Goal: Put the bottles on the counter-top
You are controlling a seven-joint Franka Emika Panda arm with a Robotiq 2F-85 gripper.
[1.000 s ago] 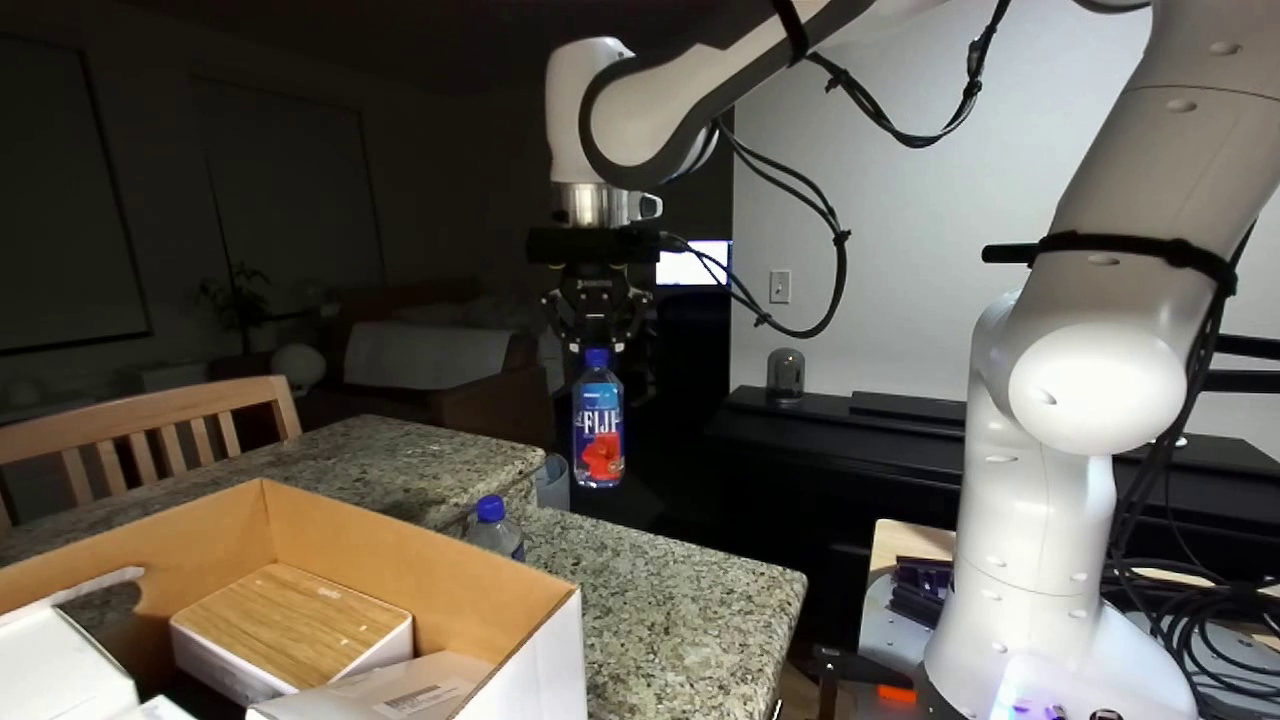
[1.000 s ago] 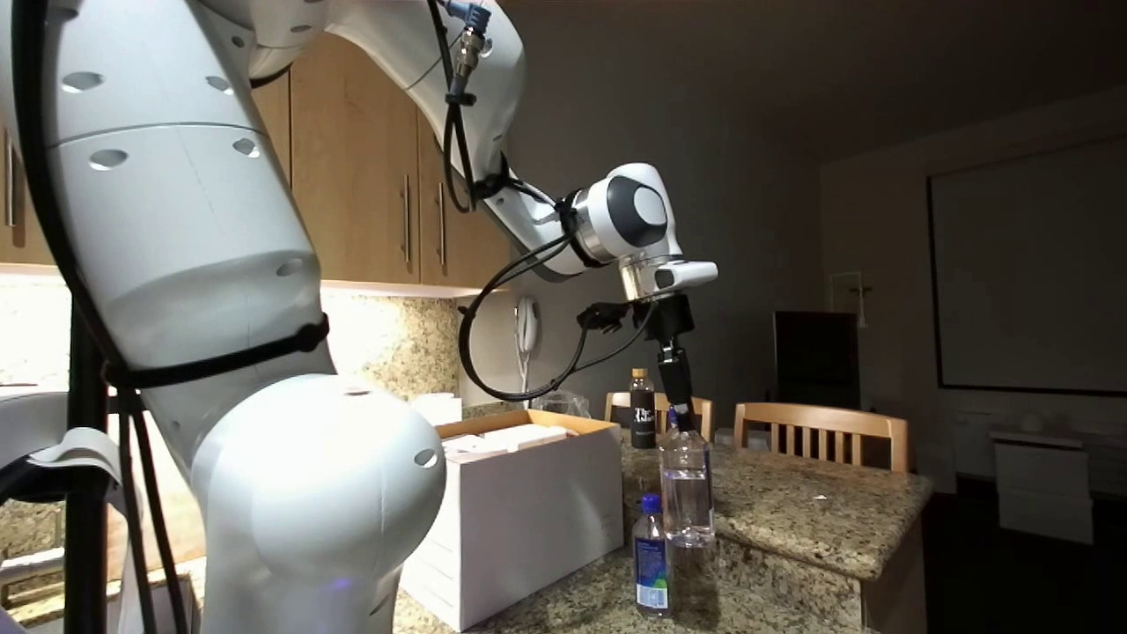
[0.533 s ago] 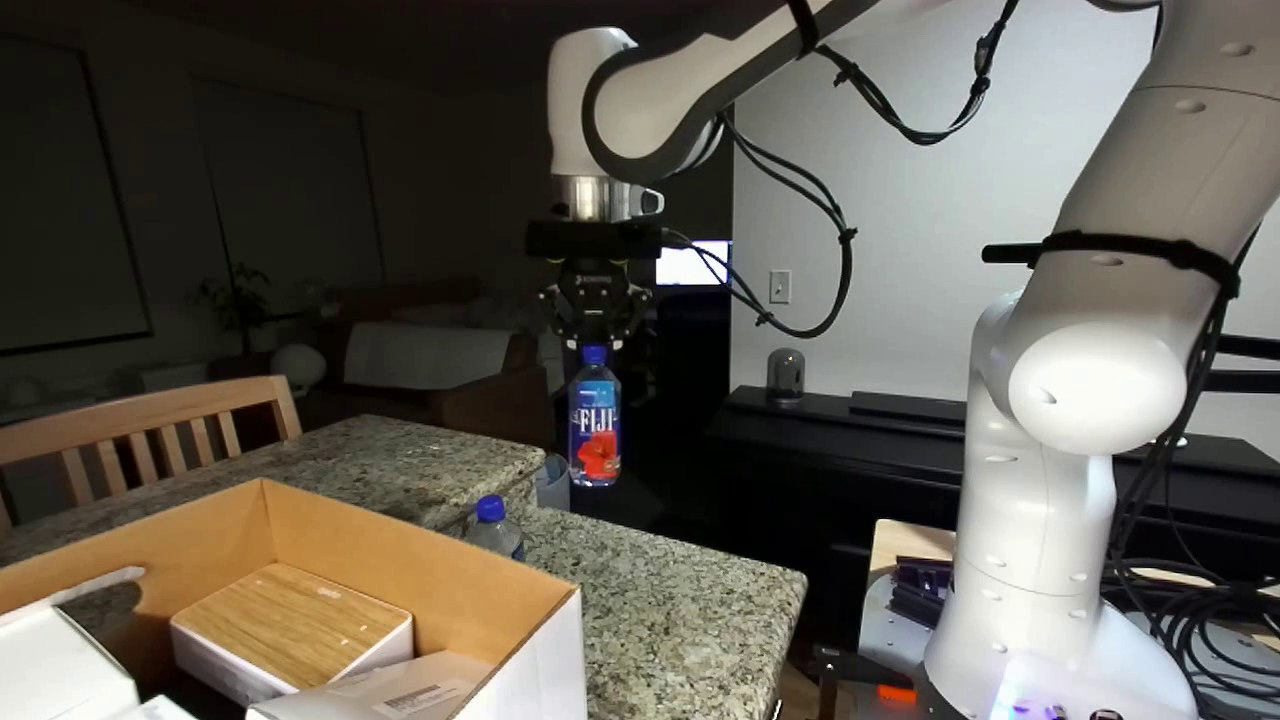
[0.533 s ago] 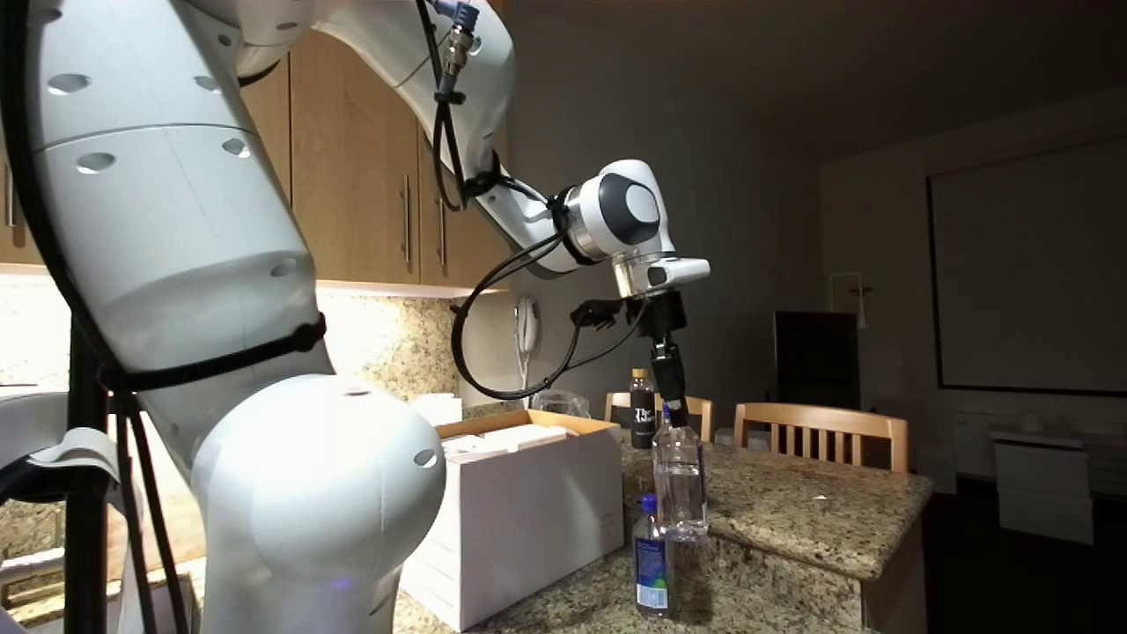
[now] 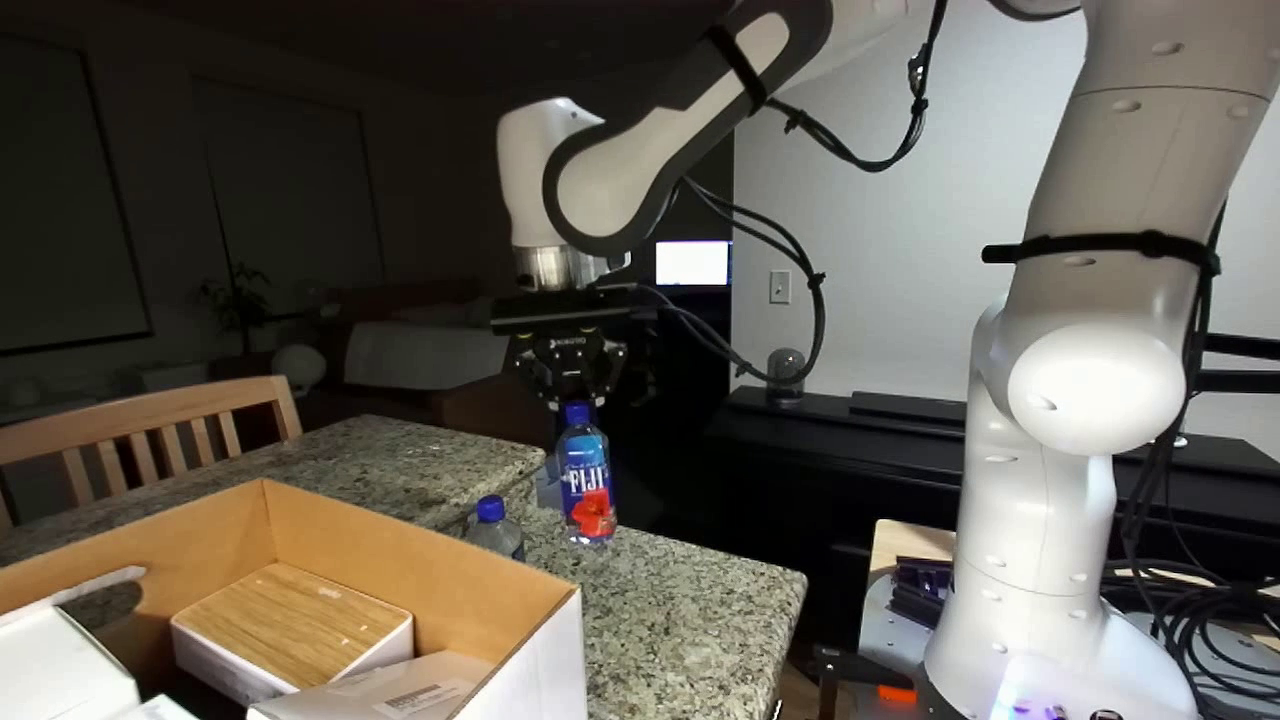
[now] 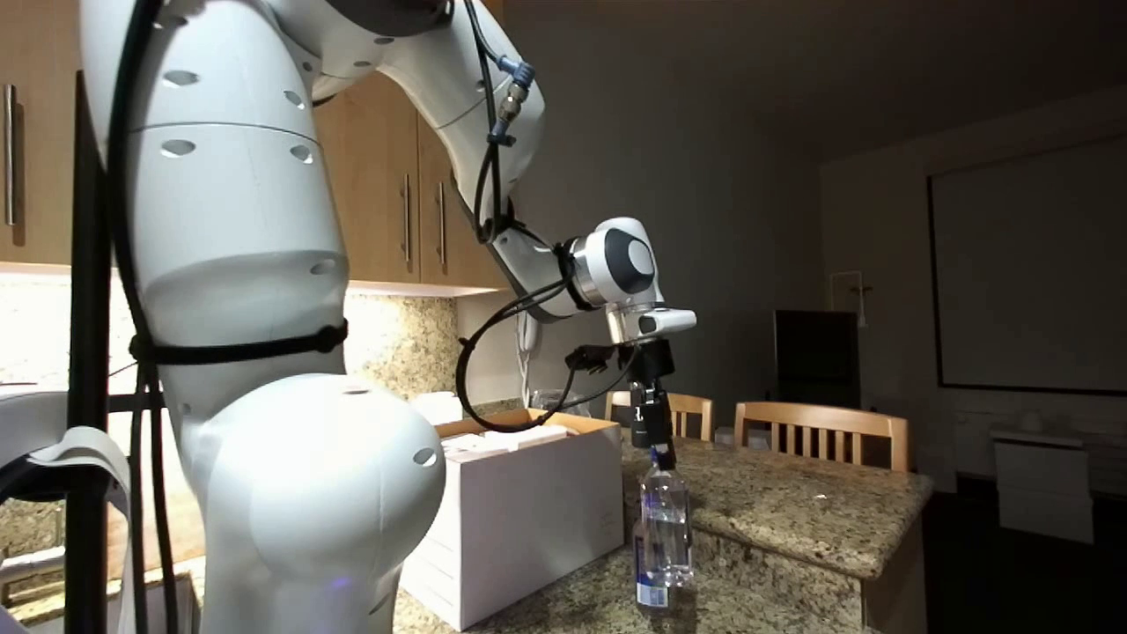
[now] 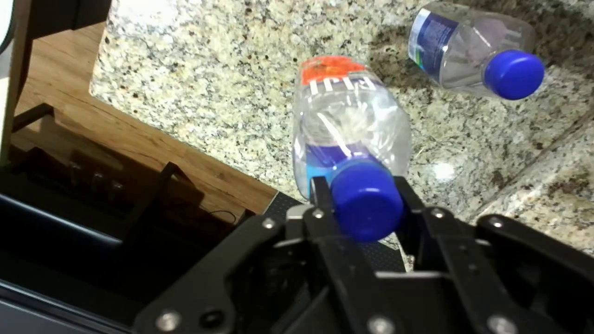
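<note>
End effector [image 7: 362,191] grips a slightly leaning Fiji bottle [image 5: 586,485], part-filled with clear liquid [image 6: 667,550], by its blue cap [image 7: 367,206] over the bench [image 5: 690,620]; whether it touches is unclear. Near it, a second bottle [image 7: 473,52] stands upright on the bench, close to an open-topped cardboard box [image 5: 400,552] holding a wood-topped carton [image 5: 290,625] and white packages [image 5: 60,665]. A raised ledge [image 5: 400,462] adjoins the bench.

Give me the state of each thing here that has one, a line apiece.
Held bottle: capped, slightly tilted; contact with the counter-top unclear.
Gripper: shut on the held bottle's top.
Other bottle: capped, standing on the counter-top.
Cardboard box: open, things inside.
Cabinet doors: shut.
Background screen: lit.
</note>
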